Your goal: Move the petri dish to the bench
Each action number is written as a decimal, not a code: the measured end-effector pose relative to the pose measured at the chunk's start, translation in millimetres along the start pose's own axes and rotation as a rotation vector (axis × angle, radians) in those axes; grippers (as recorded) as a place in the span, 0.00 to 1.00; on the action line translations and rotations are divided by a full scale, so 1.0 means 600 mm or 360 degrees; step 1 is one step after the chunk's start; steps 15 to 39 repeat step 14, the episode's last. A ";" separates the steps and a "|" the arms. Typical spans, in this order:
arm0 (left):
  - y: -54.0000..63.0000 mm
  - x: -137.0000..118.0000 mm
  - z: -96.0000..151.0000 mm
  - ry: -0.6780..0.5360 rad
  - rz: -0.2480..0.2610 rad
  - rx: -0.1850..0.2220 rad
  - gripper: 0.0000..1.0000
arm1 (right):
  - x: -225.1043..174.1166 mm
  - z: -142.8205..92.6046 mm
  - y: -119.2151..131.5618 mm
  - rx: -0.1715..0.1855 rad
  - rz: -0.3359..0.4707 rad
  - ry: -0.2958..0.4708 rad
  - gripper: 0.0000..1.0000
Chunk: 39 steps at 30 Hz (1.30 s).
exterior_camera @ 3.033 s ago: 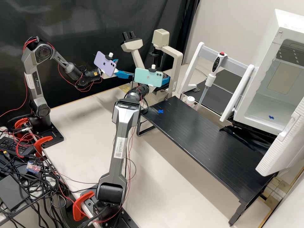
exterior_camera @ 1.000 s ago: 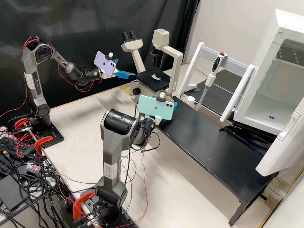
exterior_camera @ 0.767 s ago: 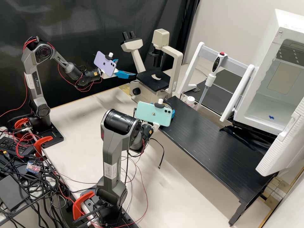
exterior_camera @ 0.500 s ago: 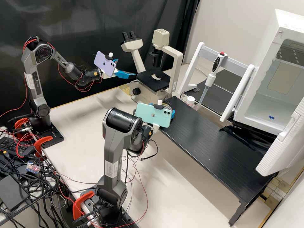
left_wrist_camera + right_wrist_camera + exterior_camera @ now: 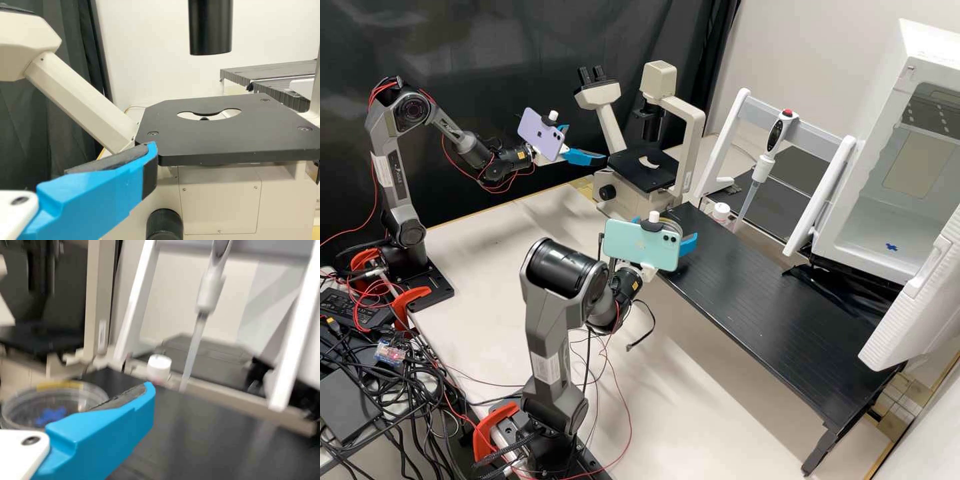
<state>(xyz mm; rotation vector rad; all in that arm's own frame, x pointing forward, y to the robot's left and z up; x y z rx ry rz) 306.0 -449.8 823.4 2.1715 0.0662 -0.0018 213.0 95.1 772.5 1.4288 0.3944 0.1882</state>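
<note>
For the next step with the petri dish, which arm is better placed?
The right arm: its jaws stand open at the petri dish over the black bench, and likely need only back away. The left arm is by the microscope stage.

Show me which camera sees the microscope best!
The high view: it gets the microscope nearly whole, with both eyepieces. The left wrist view shows its flat stage up close; the right wrist view shows part of the stage and a post.

Microscope stage (image 5: pixel 225 145) sits under black cylinder (image 5: pixel 211 27), cutout through its top. Black knob (image 5: pixel 165 224) below stage, dark curtain (image 5: pixel 25 135) behind.
</note>
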 end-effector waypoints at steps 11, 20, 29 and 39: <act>0.000 0.000 0.000 0.0000 0.0000 0.0000 1.00 | -0.093 -0.048 0.085 -0.0021 0.0449 0.0313 1.00; 0.000 0.000 0.000 0.0000 0.0000 0.0000 1.00 | -0.098 -0.044 0.092 0.0042 0.0491 0.0292 1.00; 0.000 0.000 0.000 0.0000 0.0000 0.0000 1.00 | -0.098 -0.044 0.092 0.0042 0.0491 0.0292 1.00; 0.000 0.000 0.000 0.0000 0.0000 0.0000 1.00 | -0.098 -0.044 0.092 0.0042 0.0491 0.0292 1.00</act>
